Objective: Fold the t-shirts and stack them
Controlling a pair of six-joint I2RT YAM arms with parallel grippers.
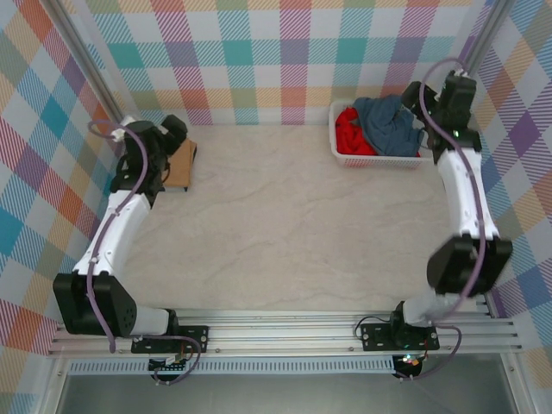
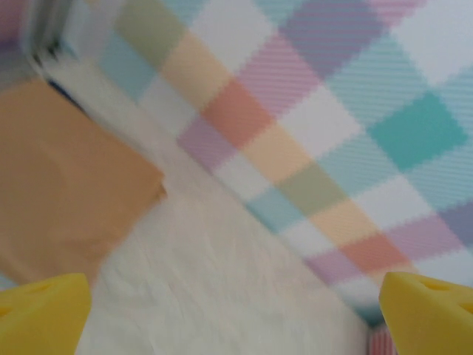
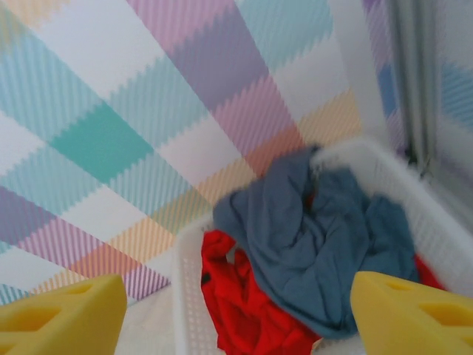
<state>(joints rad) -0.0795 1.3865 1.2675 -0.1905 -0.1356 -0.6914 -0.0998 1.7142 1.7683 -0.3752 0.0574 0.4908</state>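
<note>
A folded tan-brown t-shirt lies flat on the pale counter, near its edge along the plaid wall. The left pincer has its yellow fingertips wide apart.

Basket: white slotted plastic, standing in the far right corner of the worktop.
Worktop: pale, marble-like surface.
Walls: coloured check pattern.

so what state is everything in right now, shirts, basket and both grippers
tan-brown t-shirt: folded flat on the table
slate blue t-shirt: crumpled, on top in the basket
red t-shirt: crumpled, partly under the blue one
white basket: upright, holding two shirts
left gripper: open, empty
right gripper: open, empty
</note>
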